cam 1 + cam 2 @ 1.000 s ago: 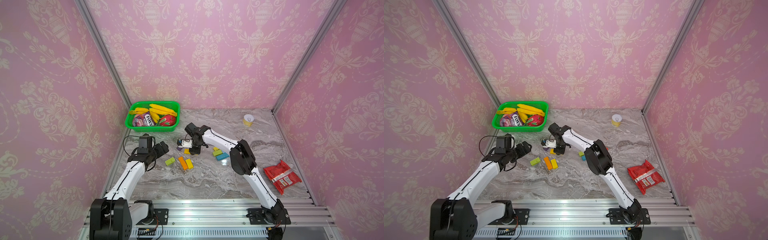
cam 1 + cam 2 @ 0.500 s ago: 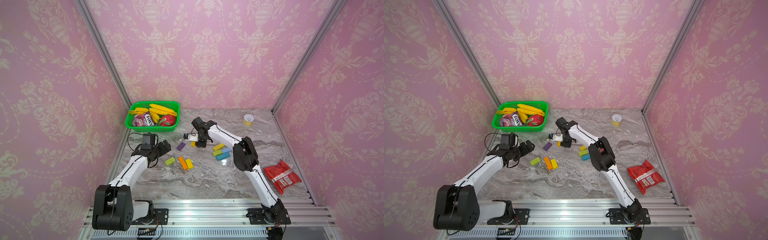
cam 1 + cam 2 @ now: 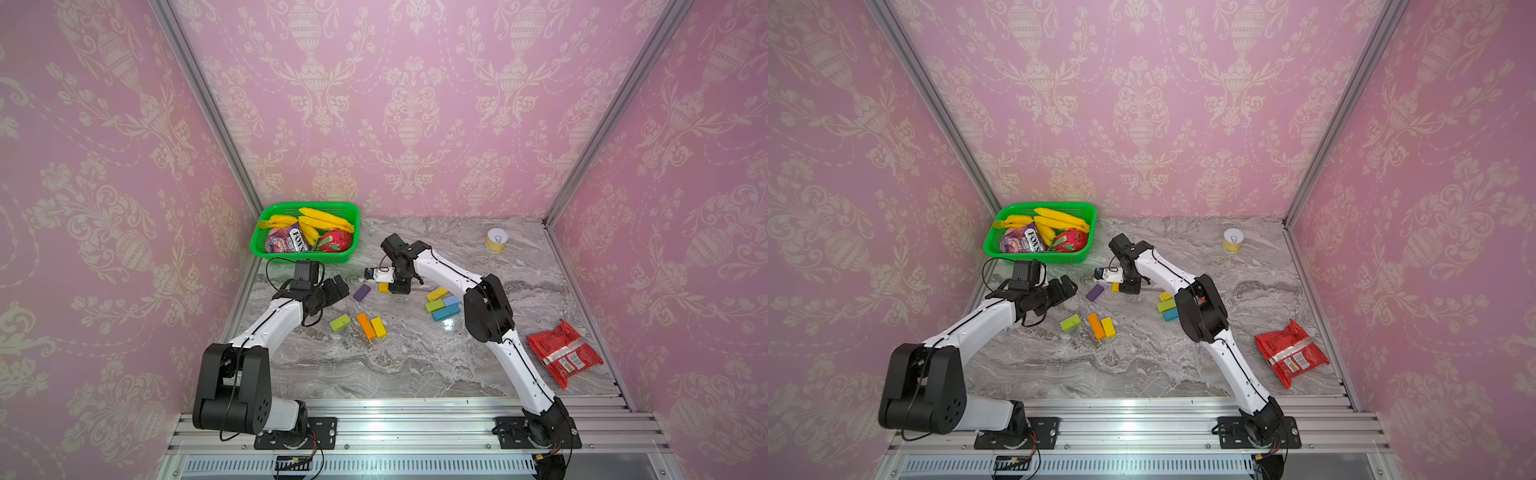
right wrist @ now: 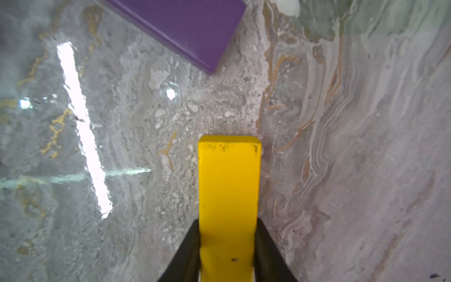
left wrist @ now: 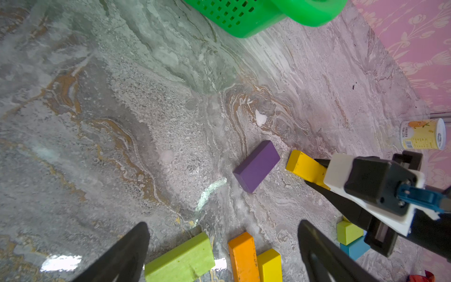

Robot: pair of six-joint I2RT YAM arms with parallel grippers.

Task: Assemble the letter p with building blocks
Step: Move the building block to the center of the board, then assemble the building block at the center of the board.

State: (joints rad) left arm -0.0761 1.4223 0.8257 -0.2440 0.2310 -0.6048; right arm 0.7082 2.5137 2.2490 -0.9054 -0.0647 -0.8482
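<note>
Holding: right pincer (image 4: 227,221) clamps flat yellow rectangular block (image 3: 384,286), near centre in both top views.
Left pincer (image 5: 223,223): spread wide.
Flat purple rectangular block (image 5: 256,166): on marble desk (image 5: 122,122), just beside yellow block.

The table (image 5: 122,122) looks like smooth grey stone, so shiny that the lamps make bright white streaks on it, and the rail (image 3: 395,415) at the front is ribbed silver metal. The purple block (image 5: 256,166) looks smooth and dull, the yellow block (image 4: 229,185) has smooth paint with tiny dark scuffs, and the lime green block (image 5: 180,258) has a little nick. The green basket (image 5: 234,17) is glossy plastic full of small holes, the red snack packet (image 3: 563,353) is shiny and crinkly, and the walls (image 3: 415,104) look dull like paper.
</note>
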